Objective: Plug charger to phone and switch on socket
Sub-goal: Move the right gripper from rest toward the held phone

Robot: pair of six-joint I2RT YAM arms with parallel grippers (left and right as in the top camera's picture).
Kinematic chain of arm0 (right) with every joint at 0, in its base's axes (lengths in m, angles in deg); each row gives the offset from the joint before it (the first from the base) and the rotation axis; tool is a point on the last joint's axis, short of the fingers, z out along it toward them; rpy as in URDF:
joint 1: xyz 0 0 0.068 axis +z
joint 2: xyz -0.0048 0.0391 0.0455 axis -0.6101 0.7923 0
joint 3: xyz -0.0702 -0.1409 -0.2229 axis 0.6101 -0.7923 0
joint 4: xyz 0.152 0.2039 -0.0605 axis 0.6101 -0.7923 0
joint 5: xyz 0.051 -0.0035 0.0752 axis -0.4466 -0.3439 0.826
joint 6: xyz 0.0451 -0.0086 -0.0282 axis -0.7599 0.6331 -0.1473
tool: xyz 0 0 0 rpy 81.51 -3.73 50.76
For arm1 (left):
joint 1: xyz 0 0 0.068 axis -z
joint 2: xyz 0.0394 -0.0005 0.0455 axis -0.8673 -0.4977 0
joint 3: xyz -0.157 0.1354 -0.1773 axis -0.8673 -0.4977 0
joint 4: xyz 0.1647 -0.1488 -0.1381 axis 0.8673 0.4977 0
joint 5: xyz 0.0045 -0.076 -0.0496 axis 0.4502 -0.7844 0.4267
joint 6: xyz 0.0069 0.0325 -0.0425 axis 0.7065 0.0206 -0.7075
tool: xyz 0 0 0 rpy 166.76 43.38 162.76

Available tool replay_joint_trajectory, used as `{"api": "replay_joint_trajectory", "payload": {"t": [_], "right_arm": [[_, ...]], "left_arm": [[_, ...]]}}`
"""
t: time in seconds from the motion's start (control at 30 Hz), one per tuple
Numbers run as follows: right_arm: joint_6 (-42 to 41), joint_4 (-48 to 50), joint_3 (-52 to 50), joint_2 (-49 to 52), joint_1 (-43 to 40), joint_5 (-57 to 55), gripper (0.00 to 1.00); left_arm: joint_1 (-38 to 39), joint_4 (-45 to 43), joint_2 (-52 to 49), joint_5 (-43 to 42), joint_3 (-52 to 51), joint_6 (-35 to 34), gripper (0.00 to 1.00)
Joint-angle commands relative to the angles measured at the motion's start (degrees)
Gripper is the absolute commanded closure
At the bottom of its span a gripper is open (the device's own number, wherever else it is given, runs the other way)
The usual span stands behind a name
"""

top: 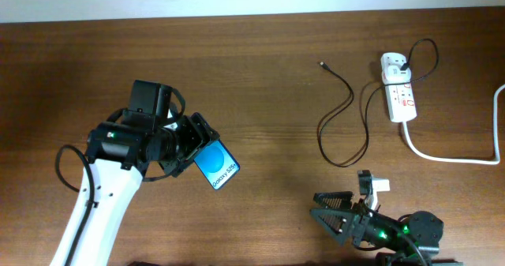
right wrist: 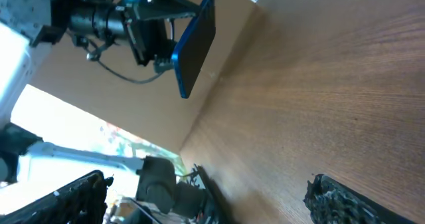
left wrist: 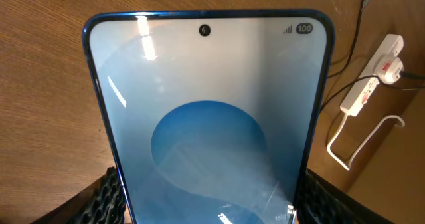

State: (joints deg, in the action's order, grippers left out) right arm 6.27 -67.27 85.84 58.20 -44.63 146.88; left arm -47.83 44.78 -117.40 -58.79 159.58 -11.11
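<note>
Left gripper [top: 202, 149] clamped on phone [top: 217, 166], phone raised off table [top: 260, 76], right gripper [top: 327, 208] jaws apart, charger [top: 345, 112] lying beside socket [top: 398, 94]

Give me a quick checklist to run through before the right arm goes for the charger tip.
1. Phone gripped between the left fingers, held off the table: ok.
2. Phone screen lit: ok.
3. Right fingers open and empty: ok.
4. Charger tip lying free on the table, nothing on top of it: ok.
5. Charger plug seated in the socket: ok.
6. Socket switch on: cannot tell.
</note>
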Motion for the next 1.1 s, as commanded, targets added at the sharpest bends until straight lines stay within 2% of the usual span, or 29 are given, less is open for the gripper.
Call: {"api": "replay_joint_trajectory", "payload": {"t": [0.0,0.23,0.47,0.87,0.97,1.07], "right_arm": [[-3.63,0.42,1.29,0.37,0.31,-3.34,0.02],[-3.8,0.44,4.55,3.26,0.31,-6.4,0.02],[-3.15,4.31,10.1,14.38,0.31,-9.27,0.02],[11.54,3.61,26.03,40.81,0.33,-15.67,0.02],[18.36,-5.88,30.56,43.25,0.33,-21.88,0.02],[26.8,-23.71,37.73,43.3,0.33,-36.13,0.02]], "left_arm": [[-0.35,-0.15,1.25,0.15,0.68,0.76,0.68],[-0.35,-0.13,1.25,0.13,0.68,0.76,0.68],[-0.35,-0.15,1.25,0.13,0.68,0.74,0.68],[-0.35,-0.11,1.25,-0.09,0.68,0.74,0.67],[-0.35,0.09,1.25,-0.09,0.68,0.74,0.67],[-0.35,0.09,1.25,-0.09,0.68,0.74,0.67]]}}
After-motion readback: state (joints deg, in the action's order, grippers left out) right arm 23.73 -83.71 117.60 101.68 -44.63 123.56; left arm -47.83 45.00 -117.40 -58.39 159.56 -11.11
